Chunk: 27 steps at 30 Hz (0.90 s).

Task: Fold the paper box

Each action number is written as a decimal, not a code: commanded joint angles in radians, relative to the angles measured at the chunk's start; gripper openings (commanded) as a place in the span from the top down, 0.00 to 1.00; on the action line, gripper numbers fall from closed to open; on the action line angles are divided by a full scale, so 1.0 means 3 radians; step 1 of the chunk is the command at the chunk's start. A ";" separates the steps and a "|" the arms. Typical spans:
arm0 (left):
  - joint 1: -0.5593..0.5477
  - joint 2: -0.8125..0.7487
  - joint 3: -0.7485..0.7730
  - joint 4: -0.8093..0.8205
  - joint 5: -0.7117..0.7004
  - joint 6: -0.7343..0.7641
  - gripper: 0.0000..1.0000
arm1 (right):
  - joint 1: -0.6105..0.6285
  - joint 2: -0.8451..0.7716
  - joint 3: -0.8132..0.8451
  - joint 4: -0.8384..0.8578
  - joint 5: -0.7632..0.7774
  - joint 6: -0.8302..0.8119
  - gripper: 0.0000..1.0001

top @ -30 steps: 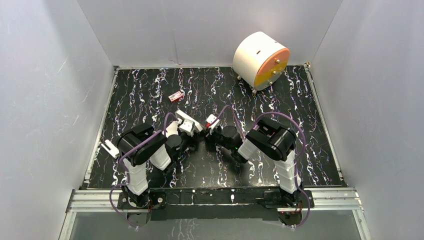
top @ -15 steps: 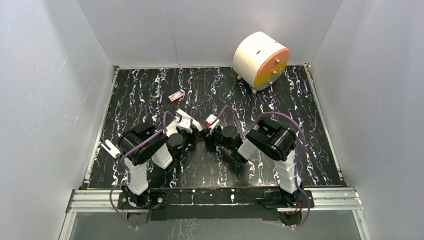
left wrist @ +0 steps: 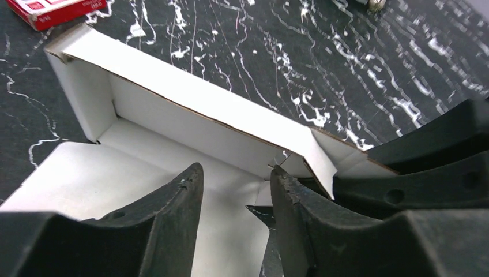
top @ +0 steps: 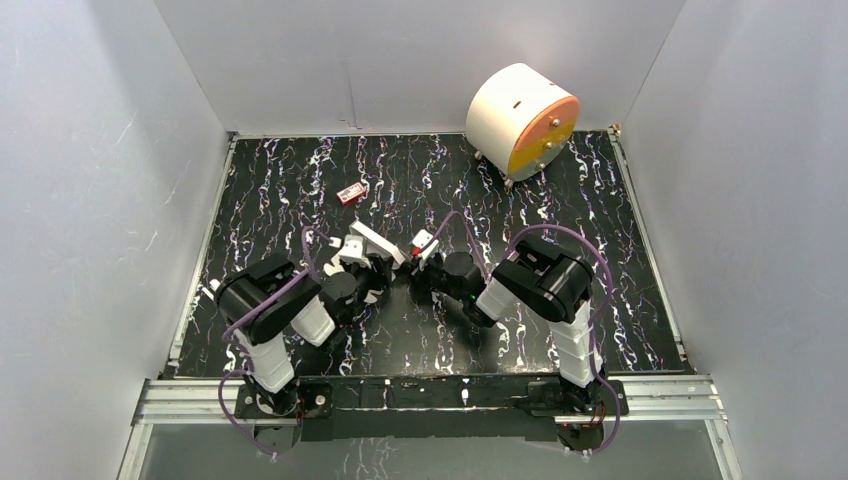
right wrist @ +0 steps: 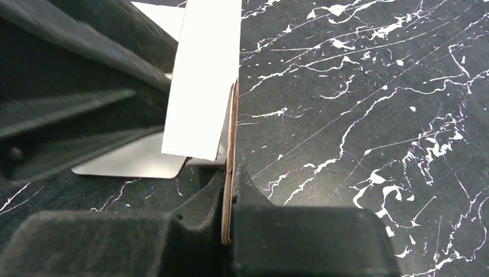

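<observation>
Your box (top: pixel 373 241) sits mid-table, squeezed between your left gripper (top: pixel 380 268) and right gripper (top: pixel 414 274). It is near the red item (top: pixel 352 193) and well apart from the cylinder (top: pixel 522 120) in the far right corner. From overhead it's only a white sliver poking out past the wrists, so you can't read its shape there.

The left wrist camera gives you that. The box (left wrist: pixel 173 115) is half up, with a long wall standing along the far side, a short end wall raised at the left, and the floor panel flat on the table (left wrist: pixel 357 63). Your left gripper (left wrist: pixel 236 190) hangs over that floor panel. Its fingers (left wrist: pixel 167 213) are a narrow gap apart, with nothing pinched between them that I can see. The red item (left wrist: pixel 57 8) lies just past the box's left corner, not touching it. Dark fingers come in at the right end of the wall.

Now the right wrist camera, and here's the grip. The right gripper (right wrist: pixel 229 196) is clamped tight on a cardboard panel seen edge-on, its brown edge sandwiched between the fingers (right wrist: pixel 300 242). A white flap (right wrist: pixel 202 75) stands upright just beyond the fingertips, and a shaded panel lies flat to its left. The left gripper (right wrist: pixel 69 104) is only a dark blur on that side of the view.
</observation>
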State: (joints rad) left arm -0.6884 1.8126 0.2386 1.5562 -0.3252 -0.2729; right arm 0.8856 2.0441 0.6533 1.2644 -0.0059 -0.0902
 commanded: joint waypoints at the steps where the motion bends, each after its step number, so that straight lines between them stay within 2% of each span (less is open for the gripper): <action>1: 0.0020 -0.0460 -0.0144 -0.0066 -0.0114 -0.0231 0.53 | 0.0011 -0.0118 -0.0072 -0.0063 -0.0005 -0.0041 1.00; 10: 0.0023 -0.1048 -0.0319 -0.0401 0.0394 -0.0652 0.43 | 0.0011 -0.0123 -0.0068 -0.0067 -0.0010 -0.0052 1.00; 13: 0.0019 -0.1047 -0.0277 -0.0405 0.0533 -0.0687 0.41 | 0.0013 -0.0129 -0.0072 -0.0068 -0.0014 -0.0052 1.00; 18: 0.0019 -0.0814 -0.0131 -0.0406 0.0439 -0.0658 0.40 | 0.0010 -0.0126 -0.0074 -0.0068 -0.0030 -0.0051 1.00; 23: 0.0026 -0.0543 0.0023 -0.0403 0.0274 -0.0536 0.49 | 0.0007 -0.0136 -0.0076 -0.0072 -0.0038 -0.0057 1.00; 27: 0.0024 -0.0390 0.0146 -0.0400 0.0110 -0.0335 0.67 | 0.0008 -0.0131 -0.0071 -0.0078 -0.0058 -0.0065 1.00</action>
State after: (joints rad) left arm -0.6846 1.6741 0.2394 1.4204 -0.2260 -0.4442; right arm 0.8856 2.0354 0.6449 1.2579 -0.0074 -0.0910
